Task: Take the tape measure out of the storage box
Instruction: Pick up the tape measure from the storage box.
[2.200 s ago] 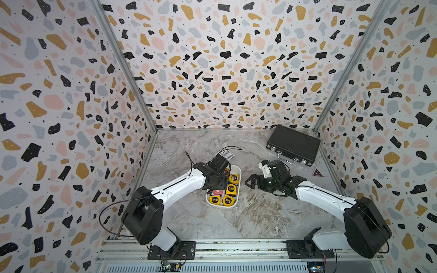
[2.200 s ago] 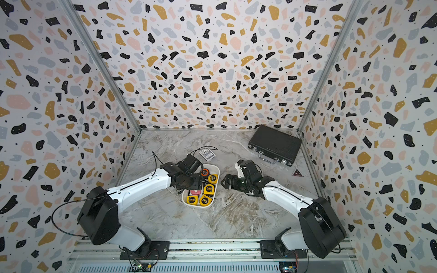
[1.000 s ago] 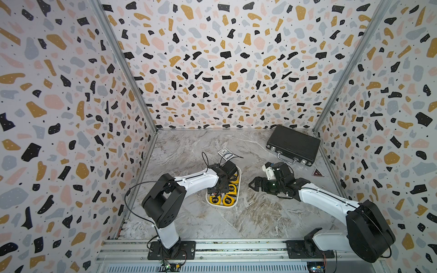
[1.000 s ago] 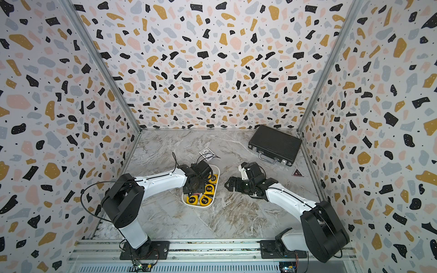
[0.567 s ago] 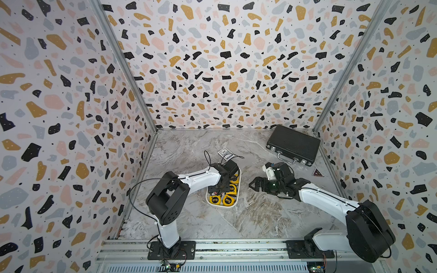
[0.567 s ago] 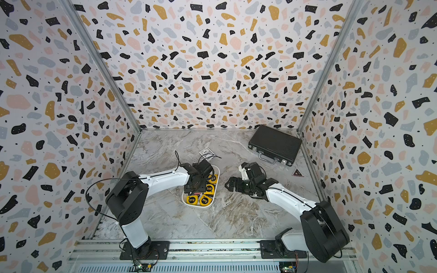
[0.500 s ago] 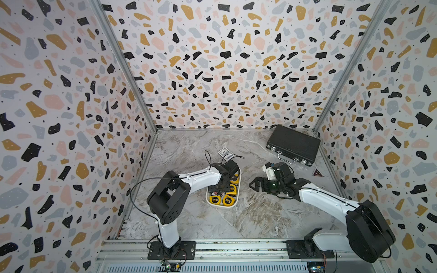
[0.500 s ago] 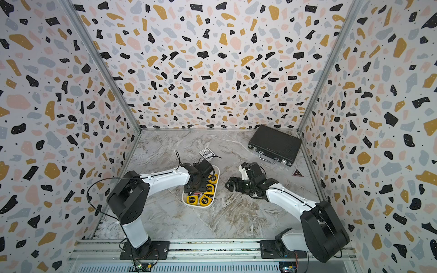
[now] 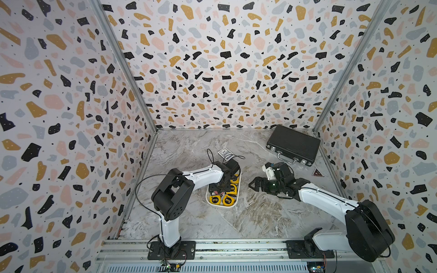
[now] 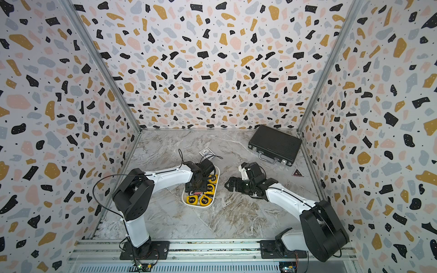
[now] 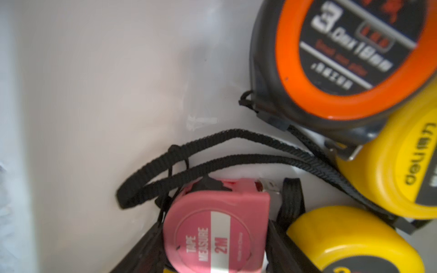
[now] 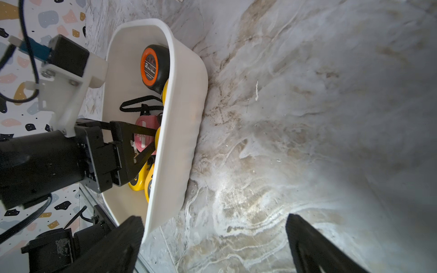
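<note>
- Nearest you, the storage box (image 9: 222, 206) lies on the table (image 9: 236, 219) between the two arms, with its long side running away from you.
- At the near end of the box, two yellow tape measures (image 9: 215, 200) lie flat side by side. More yellow ones sit beyond them, along the wall that faces the right arm.
- Your left tool (image 12: 153, 140) reaches down into the middle of the box. Its jaws stand narrow, with one black finger against each side of the pink tape measure (image 11: 212, 231), which is marked "TAPE MEASURE 2M".
- The pink tape measure is inside the box, just beside the yellow ones. The wrist view is too close for you to tell whether it is clear of the box floor.
- A black strap (image 11: 212, 151) loops across the white floor of the box, between the pink case and the next one.
- The orange-and-black tape measure (image 11: 350, 59) lies at the far end of the box and touches a yellow one.
- Your right tool (image 9: 253, 184) hangs low over bare table, near the box on the side away from the left arm. Its jaws are spread wide and hold nothing.
- Just past the far end of the box, a small printed card (image 9: 224, 152) lies flat on the table.
- Farthest from you, a closed black briefcase (image 9: 293, 144) sits by the back corner on the right arm's side, with its handle turned your way.
- A small red triangle sticker (image 9: 317, 173) lies on the table near the briefcase.
</note>
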